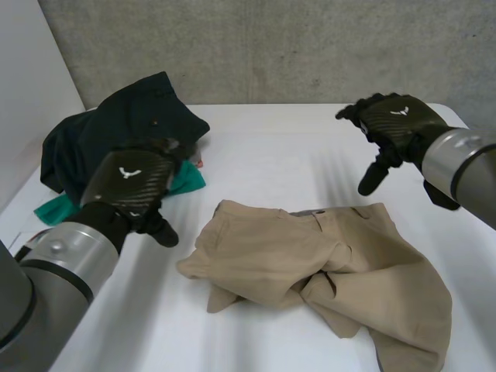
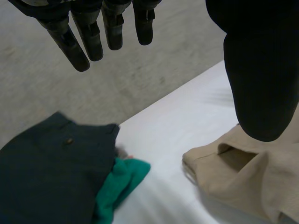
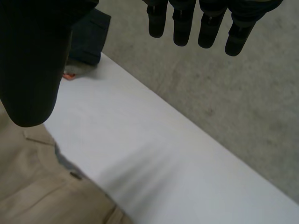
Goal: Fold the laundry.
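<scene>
Crumpled tan trousers (image 1: 325, 271) lie on the white table (image 1: 271, 147), toward its front right. My left hand (image 1: 132, 186) hovers above the table to their left, open, holding nothing. In the left wrist view its fingers (image 2: 93, 32) are straight and the trousers' waist (image 2: 238, 172) lies below the thumb. My right hand (image 1: 395, 124) hangs open above the table behind the trousers, fingers nearly level. Its straight fingers (image 3: 205, 23) hold nothing, and the tan trousers (image 3: 37, 186) lie under the thumb.
A pile of laundry sits at the table's back left: a dark green garment (image 1: 116, 132) on top, a bright green cloth (image 1: 186, 180) beneath it. The same dark garment (image 2: 51, 172) and green cloth (image 2: 121, 182) lie past my left hand. A grey wall (image 1: 271, 46) stands behind.
</scene>
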You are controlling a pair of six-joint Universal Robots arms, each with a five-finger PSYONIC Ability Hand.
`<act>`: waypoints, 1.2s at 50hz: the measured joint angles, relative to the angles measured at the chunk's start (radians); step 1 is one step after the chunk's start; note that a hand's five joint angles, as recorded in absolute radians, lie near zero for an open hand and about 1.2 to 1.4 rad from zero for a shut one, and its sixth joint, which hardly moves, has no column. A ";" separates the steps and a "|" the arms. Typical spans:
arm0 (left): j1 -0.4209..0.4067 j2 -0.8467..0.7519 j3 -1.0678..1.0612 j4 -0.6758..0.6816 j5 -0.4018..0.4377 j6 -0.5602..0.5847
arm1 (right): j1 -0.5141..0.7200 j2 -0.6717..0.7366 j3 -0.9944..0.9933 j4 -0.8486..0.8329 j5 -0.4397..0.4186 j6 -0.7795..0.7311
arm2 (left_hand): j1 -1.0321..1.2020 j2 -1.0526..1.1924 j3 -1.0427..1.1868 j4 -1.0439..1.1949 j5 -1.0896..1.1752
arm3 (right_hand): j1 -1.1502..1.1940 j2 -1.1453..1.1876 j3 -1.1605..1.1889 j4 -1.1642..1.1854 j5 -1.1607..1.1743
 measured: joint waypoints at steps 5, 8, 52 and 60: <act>0.031 0.011 0.031 -0.084 -0.046 -0.084 | 0.017 0.060 -0.073 -0.005 -0.051 -0.048 | 0.000 0.000 0.000 0.000 0.000 | 0.000 0.000 0.000 0.000 0.000; 0.055 0.012 0.049 -0.166 -0.056 -0.139 | 0.034 0.106 -0.126 0.002 -0.098 -0.103 | 0.000 0.000 0.000 0.000 0.000 | 0.000 0.000 0.000 0.000 0.000; -0.124 -0.508 0.339 -0.458 -0.079 -0.464 | 0.289 0.927 -0.881 0.236 -0.348 -0.766 | 0.794 0.972 0.957 0.980 0.950 | 0.846 0.948 0.936 0.942 0.890; -0.072 -0.473 0.601 -0.478 -0.157 -0.393 | 0.245 0.842 -1.021 -0.015 -0.173 -0.541 | 0.846 0.987 0.972 0.994 0.964 | 0.896 0.966 0.973 0.986 0.932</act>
